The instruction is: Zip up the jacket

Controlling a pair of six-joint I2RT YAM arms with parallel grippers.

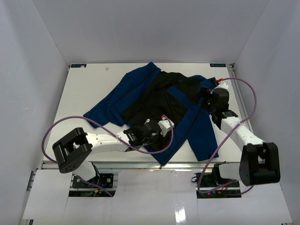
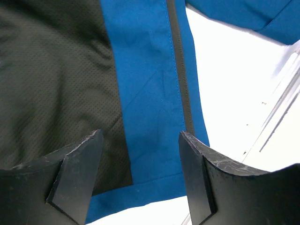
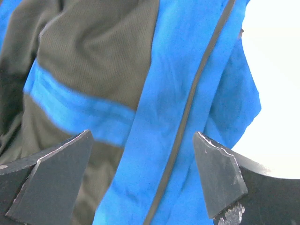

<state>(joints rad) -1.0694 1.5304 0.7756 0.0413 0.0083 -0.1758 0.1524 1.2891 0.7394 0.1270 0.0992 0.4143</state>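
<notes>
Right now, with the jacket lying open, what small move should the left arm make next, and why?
Probably lower the left gripper and close on the zippered edge near the hem. Its open jaws hang over the front panel of the jacket, the zipper track runs by one fingertip, and the front lies unzipped.

No legible text anywhere — two corner tags (image 1: 78, 66) too small.

We count one jacket (image 1: 140, 86) on one table (image 1: 89, 89)
We also count two arms, left arm (image 1: 108, 140) and right arm (image 1: 236, 131), two grippers, left gripper (image 2: 140, 159) and right gripper (image 3: 143, 161), and two purple cables (image 1: 255, 99)
</notes>
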